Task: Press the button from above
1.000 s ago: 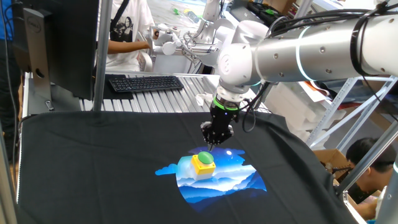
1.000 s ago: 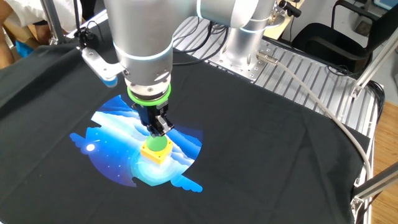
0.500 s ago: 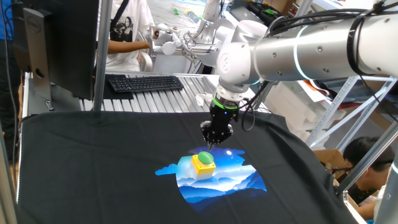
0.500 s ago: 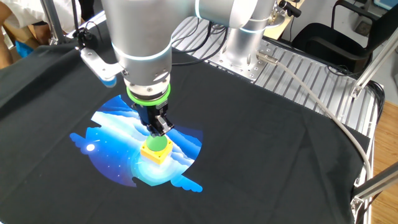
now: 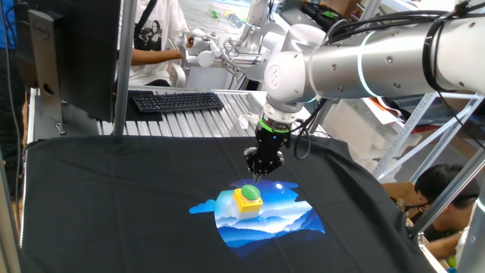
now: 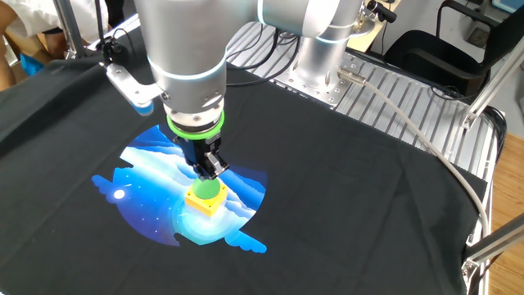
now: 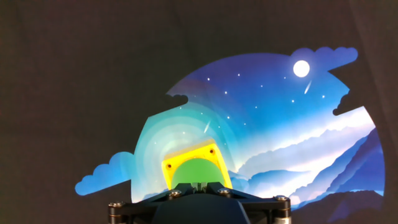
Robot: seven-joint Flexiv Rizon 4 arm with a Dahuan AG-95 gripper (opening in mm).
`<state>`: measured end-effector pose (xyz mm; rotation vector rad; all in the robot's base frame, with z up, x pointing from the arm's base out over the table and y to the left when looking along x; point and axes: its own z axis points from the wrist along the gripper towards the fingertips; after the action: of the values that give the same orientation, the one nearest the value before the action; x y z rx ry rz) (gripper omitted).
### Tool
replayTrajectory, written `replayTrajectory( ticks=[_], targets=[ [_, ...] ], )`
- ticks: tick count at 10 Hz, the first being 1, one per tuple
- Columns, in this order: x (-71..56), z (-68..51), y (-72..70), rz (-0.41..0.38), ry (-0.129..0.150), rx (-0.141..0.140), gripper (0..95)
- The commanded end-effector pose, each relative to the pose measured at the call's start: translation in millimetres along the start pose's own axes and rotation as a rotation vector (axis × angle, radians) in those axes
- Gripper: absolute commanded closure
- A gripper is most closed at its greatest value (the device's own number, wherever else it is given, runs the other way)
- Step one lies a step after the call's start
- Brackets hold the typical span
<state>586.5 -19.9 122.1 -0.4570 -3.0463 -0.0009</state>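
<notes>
The button [image 5: 248, 191] is a green dome cap on a yellow cube box [image 5: 248, 202], standing on a blue printed patch of the black cloth. It also shows in the other fixed view [image 6: 210, 190] and at the bottom of the hand view [image 7: 188, 173]. My gripper [image 5: 256, 177] points straight down, its tip a little above the cap and towards its far side. In the other fixed view the gripper [image 6: 213, 173] hangs just over the cap. In the hand view the gripper [image 7: 193, 185] has its fingertips together, and they cover the cap's near edge.
A black cloth [image 5: 114, 205] covers the table, with a blue sky-and-mountain print [image 6: 147, 192] under the box. A keyboard [image 5: 176, 101] and monitor [image 5: 72, 53] stand on the table beyond the cloth. The arm's base [image 6: 323, 57] and cables [image 6: 409, 123] are at the far side.
</notes>
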Motion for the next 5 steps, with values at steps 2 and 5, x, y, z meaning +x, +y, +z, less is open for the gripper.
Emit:
replayTrajectory(
  ticks=[2,5],
  targets=[
    [-0.7,-1.6,-0.3,-0.003,0.007,0.007,95.0],
    [-0.9,-3.0,-0.1,-0.007,0.005,0.003,95.0]
  ],
)
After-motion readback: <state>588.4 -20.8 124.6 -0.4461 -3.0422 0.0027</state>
